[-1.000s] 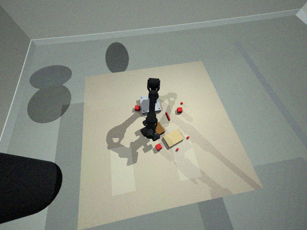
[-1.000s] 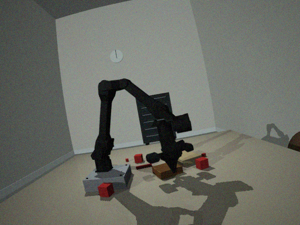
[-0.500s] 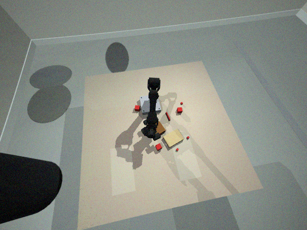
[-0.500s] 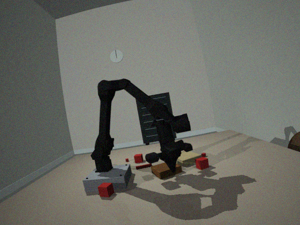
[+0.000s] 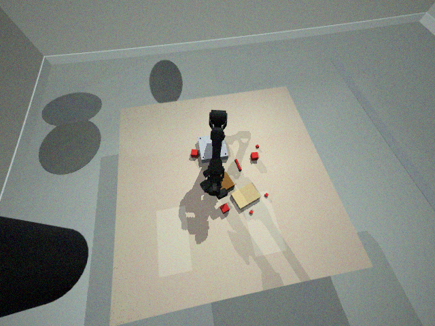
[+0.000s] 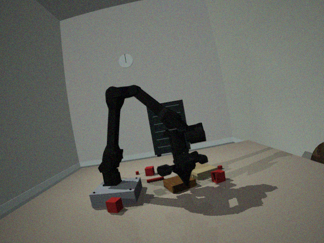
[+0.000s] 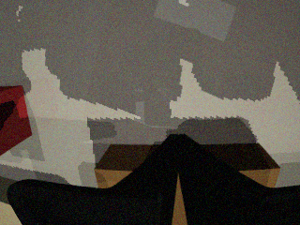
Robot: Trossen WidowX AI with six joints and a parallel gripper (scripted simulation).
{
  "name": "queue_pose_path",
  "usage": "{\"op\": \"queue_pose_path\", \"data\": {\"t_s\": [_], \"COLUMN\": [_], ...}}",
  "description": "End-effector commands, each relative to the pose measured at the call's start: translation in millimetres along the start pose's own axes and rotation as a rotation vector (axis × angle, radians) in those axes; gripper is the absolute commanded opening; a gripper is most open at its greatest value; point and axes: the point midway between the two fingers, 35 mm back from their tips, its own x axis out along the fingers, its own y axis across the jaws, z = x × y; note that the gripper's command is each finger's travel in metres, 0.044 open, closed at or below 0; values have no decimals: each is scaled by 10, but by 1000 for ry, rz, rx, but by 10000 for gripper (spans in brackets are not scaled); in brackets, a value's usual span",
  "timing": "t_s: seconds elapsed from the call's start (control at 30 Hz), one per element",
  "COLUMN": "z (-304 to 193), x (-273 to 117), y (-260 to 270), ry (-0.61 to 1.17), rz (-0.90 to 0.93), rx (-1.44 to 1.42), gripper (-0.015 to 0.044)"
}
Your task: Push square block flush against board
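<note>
The square block [image 5: 228,182] [image 6: 171,184] [image 7: 264,175] is brown-orange and lies flat on the table, partly hidden by my hand. The board [image 5: 245,195] [image 6: 205,171] is pale yellow and lies flat just beyond the block, to its lower right in the top view. The facing sides look close, with a narrow gap at the top view's visible corner; the rest is hidden. My gripper [image 6: 187,184] [image 7: 177,142] is shut and empty. Its tips are low at the block's lower-left side in the top view; exact contact cannot be told.
A red cube [image 5: 224,208] [image 6: 218,176] [image 7: 11,122] lies near the board's left corner. Small red cubes [image 5: 251,212] [image 5: 266,194] lie beside the board. A red rod [image 5: 238,164] [image 6: 155,179] and another red cube [image 5: 254,155] [image 6: 149,170] lie between the base and the far side.
</note>
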Motion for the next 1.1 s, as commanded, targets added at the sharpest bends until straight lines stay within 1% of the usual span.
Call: {"op": "queue_pose_path", "data": {"t_s": [0.0,0.57,1.07], "z": [-104,-96,124], "x": [81,81,83], "y": [-70,-68,-23], "ry": [32,32,30], "rz": [-29,-29,-29], "rx": [-7,-7,-7], "gripper": [0,0,0]}}
